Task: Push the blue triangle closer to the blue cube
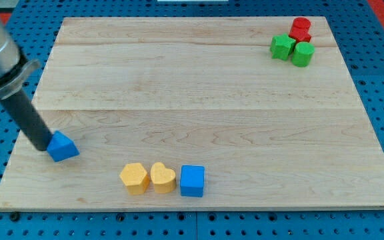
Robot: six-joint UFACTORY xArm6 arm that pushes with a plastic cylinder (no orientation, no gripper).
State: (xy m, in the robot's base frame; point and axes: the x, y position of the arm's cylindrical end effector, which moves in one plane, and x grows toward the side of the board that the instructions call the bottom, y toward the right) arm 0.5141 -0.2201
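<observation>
with my tip [47,147] bare, grasping nothing, touching the left side of the blue triangle [63,147] near the board's left edge — mid-push, needs a rightward, slightly downward shove toward the blue cube [193,181] — past the two yellow blocks [149,178].

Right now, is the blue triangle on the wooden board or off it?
On the board: the blue triangle rests inside the wooden board's left edge, my tip against its left side.

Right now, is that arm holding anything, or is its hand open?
No jaws here: I end in a plain rod. My tip holds nothing; it sits against the blue triangle, on its side toward the view's left. The blue cube lies apart, toward the view's right.
</observation>
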